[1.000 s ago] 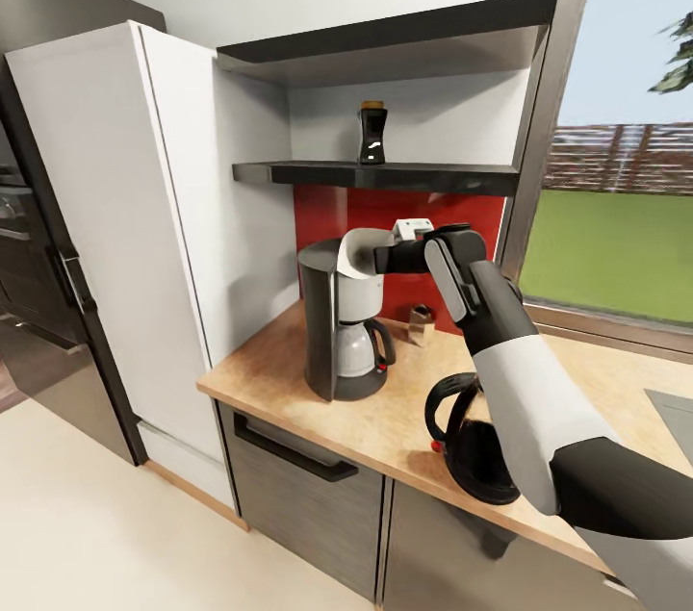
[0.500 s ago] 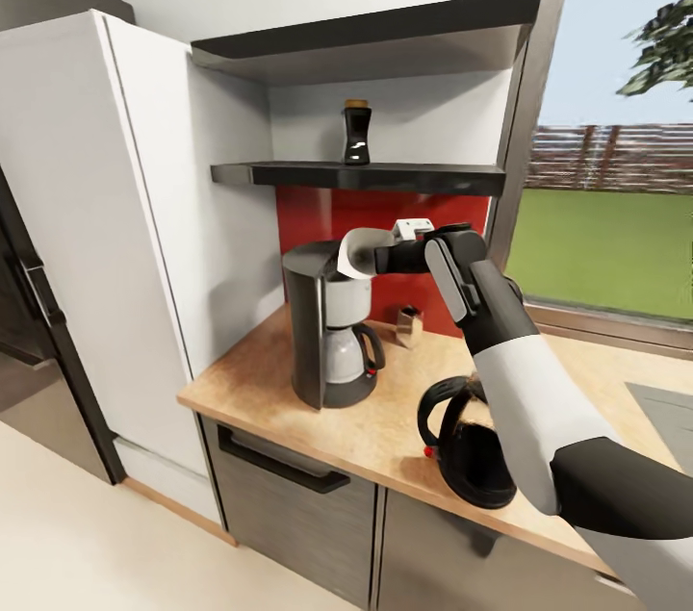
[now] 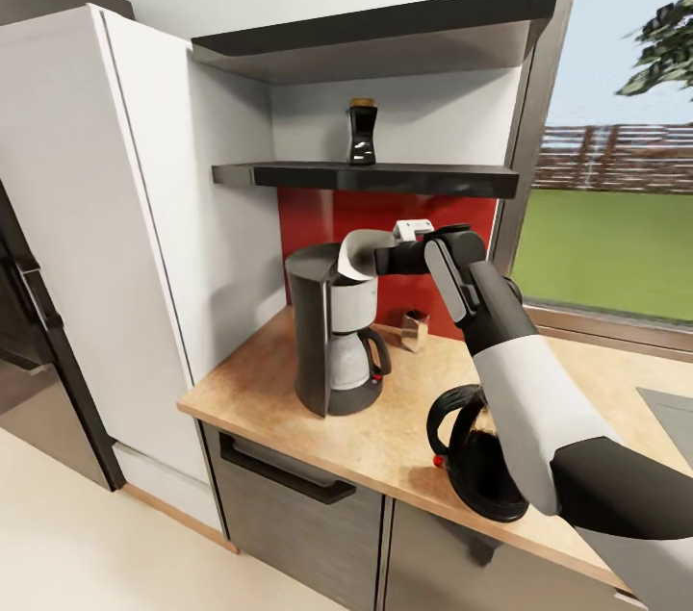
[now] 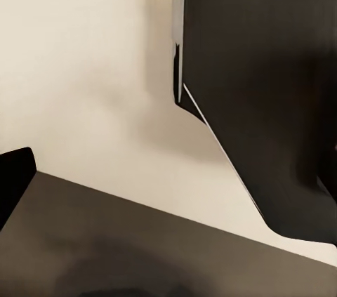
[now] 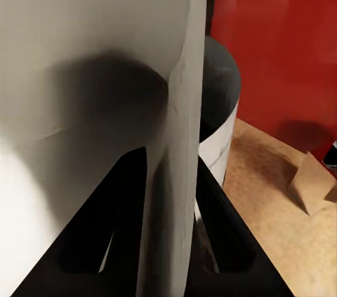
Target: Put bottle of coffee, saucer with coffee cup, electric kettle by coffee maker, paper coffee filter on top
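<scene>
1. Holding: right gripper (image 3: 373, 258) pinches the paper filter (image 3: 352, 254), fingers (image 5: 126, 220) clamped on it, just above the coffee maker (image 3: 332, 332).
2. Left gripper: finger state cannot be told.
3. Advice: lower the filter level onto the top, then release.

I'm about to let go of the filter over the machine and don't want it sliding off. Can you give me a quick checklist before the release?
1. Paper coffee filter held in right pincer: ok.
2. Filter over the coffee maker top: ok, at its upper edge.
3. Filter resting flat on the top: not ok, held upright.
4. Coffee maker upright on countertop: ok.
5. Electric kettle out of the arm's way: ok, below the forearm.
6. Bottle of coffee moved down: not ok, on the shelf.
</scene>
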Controlling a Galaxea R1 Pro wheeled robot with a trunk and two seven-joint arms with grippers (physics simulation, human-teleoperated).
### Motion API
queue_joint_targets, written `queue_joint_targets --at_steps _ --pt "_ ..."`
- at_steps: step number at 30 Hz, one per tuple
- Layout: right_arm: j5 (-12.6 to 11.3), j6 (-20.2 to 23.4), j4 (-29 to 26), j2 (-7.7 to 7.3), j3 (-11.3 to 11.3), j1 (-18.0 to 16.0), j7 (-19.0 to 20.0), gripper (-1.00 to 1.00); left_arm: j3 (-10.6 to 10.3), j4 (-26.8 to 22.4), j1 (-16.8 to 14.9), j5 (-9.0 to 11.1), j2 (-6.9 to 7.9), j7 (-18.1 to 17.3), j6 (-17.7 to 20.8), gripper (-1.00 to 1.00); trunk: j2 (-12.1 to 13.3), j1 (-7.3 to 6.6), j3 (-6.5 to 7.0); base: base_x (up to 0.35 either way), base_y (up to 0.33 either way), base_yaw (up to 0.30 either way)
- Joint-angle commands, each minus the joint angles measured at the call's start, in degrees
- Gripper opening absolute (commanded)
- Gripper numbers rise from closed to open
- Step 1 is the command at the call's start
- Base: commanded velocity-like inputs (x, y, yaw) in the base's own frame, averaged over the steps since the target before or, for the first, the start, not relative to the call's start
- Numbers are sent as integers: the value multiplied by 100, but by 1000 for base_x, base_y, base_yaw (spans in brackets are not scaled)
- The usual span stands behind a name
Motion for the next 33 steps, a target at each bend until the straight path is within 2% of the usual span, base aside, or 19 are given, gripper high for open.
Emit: queue_joint_targets --at_steps 1,16,27,33 --pt "-20 21 1 -2 -1 -1 -1 -100 -2 -8 3 3 0 1 24 100 -3 2 0 14 1 0" --pt "-14 16 105 -53 5 16 -2 -100 -2 -15 2 3 0 1 27 100 -3 2 0 103 0 0" --pt "-18 12 103 -50 7 16 0 -100 2 -6 3 4 9 4 19 100 -3 2 0 8 2 0" --pt "-21 12 103 -50 7 16 -2 -100 0 -6 9 4 9 1 17 100 -3 2 0 0 134 0"
